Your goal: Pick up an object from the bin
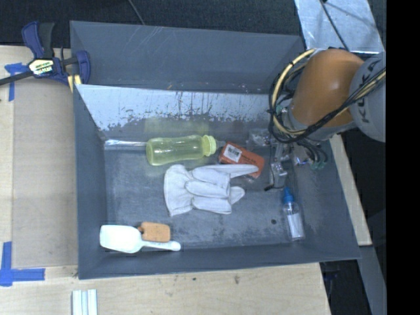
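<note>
- Honestly, the gripper (277,171) sits low at the right side of the grey bin (88,176), just beside the right end of the small orange packet (238,154). I can't tell how far open it is, and nothing shows as held.
- The clear vial with a blue cap (292,216) lies just below it, near the right wall, so either one could be the pick.
- My guess: for the packet, centre over it first, since one edge lies against the white glove (200,188) and a sloppy close could snag fabric.
- The vial is round and may roll, so grip across its body, not the cap.
- The yellow bottle (177,150) and white scoop (123,238) are well apart, no worry there.
</note>
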{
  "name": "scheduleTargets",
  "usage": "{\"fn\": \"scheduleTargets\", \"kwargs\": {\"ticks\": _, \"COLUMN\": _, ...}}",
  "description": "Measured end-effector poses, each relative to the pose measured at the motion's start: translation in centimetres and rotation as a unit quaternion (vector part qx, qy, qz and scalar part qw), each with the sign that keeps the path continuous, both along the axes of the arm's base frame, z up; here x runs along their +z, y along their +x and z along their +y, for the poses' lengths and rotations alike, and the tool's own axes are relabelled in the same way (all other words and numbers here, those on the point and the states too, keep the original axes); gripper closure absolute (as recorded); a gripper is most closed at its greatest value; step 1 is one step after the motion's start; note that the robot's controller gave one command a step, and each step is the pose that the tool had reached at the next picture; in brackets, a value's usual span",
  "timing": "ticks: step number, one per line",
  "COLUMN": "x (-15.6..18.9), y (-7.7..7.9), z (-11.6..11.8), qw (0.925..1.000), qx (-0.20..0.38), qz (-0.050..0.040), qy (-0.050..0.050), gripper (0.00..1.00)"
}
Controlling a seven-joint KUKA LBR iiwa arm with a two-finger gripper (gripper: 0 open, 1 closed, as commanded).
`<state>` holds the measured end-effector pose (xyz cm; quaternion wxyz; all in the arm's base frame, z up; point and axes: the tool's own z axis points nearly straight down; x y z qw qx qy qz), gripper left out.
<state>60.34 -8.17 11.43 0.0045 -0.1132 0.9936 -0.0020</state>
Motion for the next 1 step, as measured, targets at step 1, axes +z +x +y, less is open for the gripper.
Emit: {"fn": "scheduleTargets", "kwargs": {"ticks": 1, "x": -3.59, "y": 0.27, "z": 3.57, "qw": 0.9994, "qx": 0.036, "qz": 0.0028, "qy": 0.001, "gripper": 0.00}}
